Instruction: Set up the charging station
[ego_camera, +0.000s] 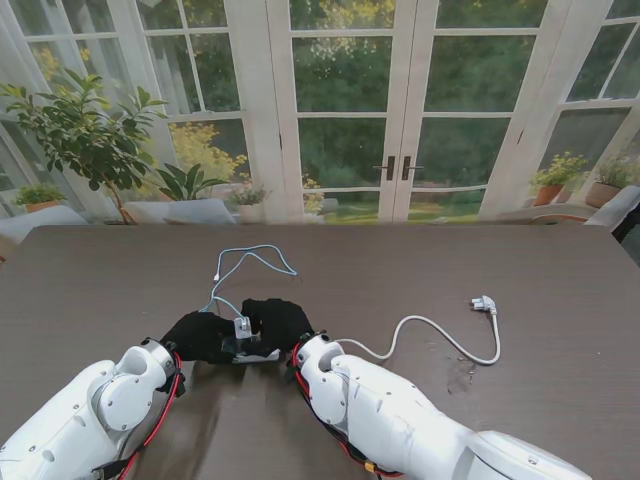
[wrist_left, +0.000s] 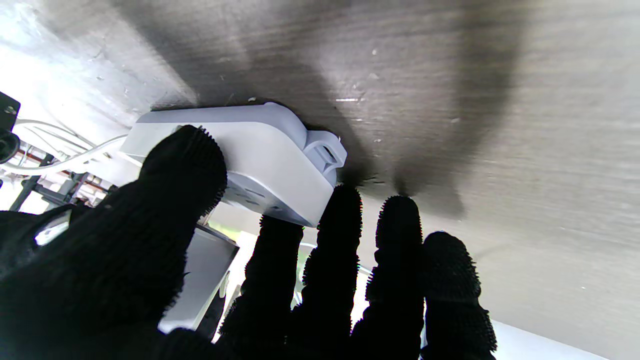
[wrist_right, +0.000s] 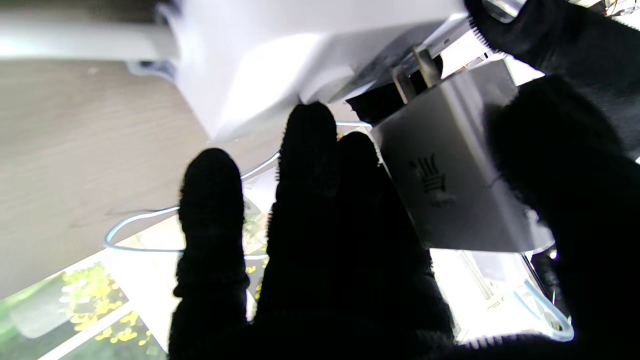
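Pinching a white power strip (wrist_left: 260, 160) between thumb and fingers, the left hand (ego_camera: 200, 336) is pressing it against the dark desk (ego_camera: 560, 290). The right hand (ego_camera: 277, 318) is gripping a grey charger (wrist_right: 450, 180), its 2 prongs touching the strip's face. A pale blue cable (ego_camera: 245, 265) is trailing farther from me, and the strip's white cord (ego_camera: 440, 335) is curving right to its plug (ego_camera: 484, 303)

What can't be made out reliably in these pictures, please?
- Stand view: the power strip is mostly hidden by both gloved hands.
- Right wrist view: whether the charger prongs have entered a socket; blurred and overexposed.
- Left wrist view: the power strip's socket face, covered by the left hand's thumb.
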